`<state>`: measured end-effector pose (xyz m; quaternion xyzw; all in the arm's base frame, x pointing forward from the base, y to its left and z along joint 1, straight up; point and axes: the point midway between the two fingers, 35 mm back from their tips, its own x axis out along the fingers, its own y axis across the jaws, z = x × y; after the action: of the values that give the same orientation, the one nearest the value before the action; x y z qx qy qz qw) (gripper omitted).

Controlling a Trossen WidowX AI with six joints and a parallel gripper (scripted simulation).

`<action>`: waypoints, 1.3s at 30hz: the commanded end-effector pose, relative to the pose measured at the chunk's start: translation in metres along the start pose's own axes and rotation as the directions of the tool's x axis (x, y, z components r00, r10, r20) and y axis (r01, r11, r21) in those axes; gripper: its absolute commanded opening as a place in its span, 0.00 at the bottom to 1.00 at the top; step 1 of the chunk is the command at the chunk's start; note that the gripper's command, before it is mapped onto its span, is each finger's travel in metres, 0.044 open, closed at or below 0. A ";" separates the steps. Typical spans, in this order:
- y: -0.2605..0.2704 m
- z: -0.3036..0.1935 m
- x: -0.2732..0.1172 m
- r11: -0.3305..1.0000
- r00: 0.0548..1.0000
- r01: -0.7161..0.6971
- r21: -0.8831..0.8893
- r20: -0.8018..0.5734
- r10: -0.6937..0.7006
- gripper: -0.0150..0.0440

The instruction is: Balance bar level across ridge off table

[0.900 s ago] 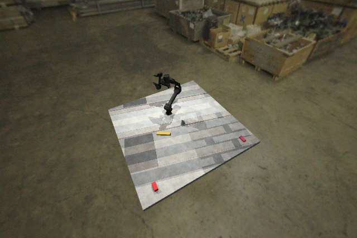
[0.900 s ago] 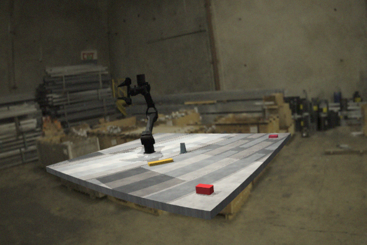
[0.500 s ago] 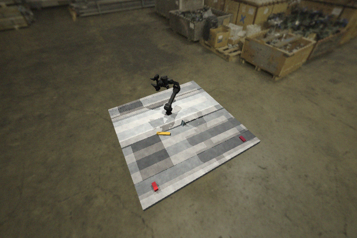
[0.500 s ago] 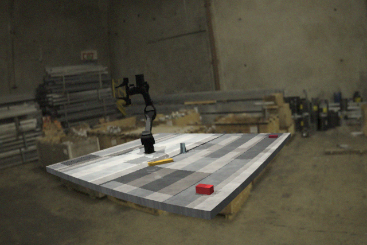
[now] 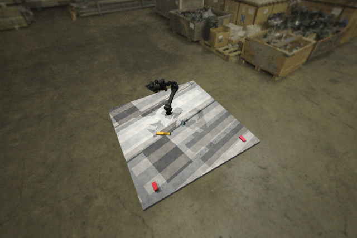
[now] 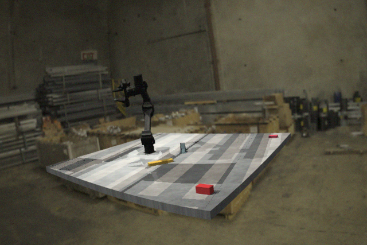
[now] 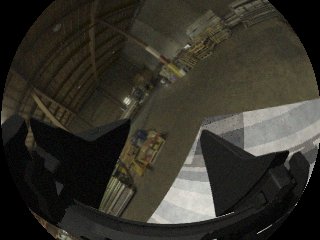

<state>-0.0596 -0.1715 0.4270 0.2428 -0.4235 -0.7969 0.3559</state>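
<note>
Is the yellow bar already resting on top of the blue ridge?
No: in the exterior view the yellow bar lies flat on the table, apart from the blue ridge.

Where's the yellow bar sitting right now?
The yellow bar lies flat on the table, just in front of the arm's base and left of the small blue-grey ridge in the exterior view; the gripper is high above, holding nothing.
</note>
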 end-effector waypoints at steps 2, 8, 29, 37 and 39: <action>0.007 -0.023 0.003 0.983 0.997 -0.018 -0.183 -0.077 0.004 0.79; 0.015 -0.055 0.006 0.911 0.984 -0.075 -0.406 -0.175 0.003 0.79; 0.017 -0.166 -0.001 0.301 0.871 -0.434 -0.849 -0.481 -0.098 0.79; 0.010 -0.204 -0.008 0.000 0.807 -0.574 -0.819 -0.566 -0.168 0.79; 0.008 -0.213 -0.010 -0.073 0.790 -0.604 -0.793 -0.584 -0.188 0.79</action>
<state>0.0876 -0.2711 0.3311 0.0659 0.3211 -0.6998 0.6347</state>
